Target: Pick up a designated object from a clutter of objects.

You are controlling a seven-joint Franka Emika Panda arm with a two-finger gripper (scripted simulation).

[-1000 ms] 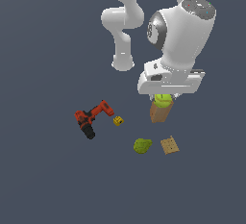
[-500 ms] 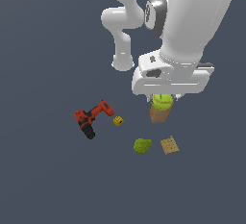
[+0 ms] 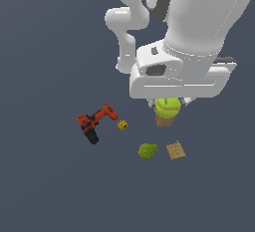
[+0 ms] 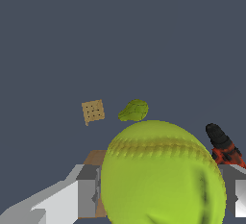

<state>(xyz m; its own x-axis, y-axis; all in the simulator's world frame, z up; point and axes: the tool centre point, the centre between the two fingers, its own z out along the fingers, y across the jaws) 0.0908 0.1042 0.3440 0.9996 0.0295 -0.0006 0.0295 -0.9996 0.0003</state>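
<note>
Yellow-green ball clamped in the pincer, held up over the clutter.

The pincer (image 4: 158, 194) grips the smooth, round ball (image 4: 162, 175) on both sides, above the brown box (image 3: 163, 120); a curved, slick skin could slip free and fall onto it. Beyond lie the lumpy olive pear (image 4: 133, 110), the flat tan dotted tile (image 4: 93, 111) and the hard red-and-black drill (image 3: 94, 122) on the dark bench (image 3: 50, 176).

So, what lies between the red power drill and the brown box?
In the exterior view, only the tiny yellow cube lies between the power drill and the brown box.
</note>
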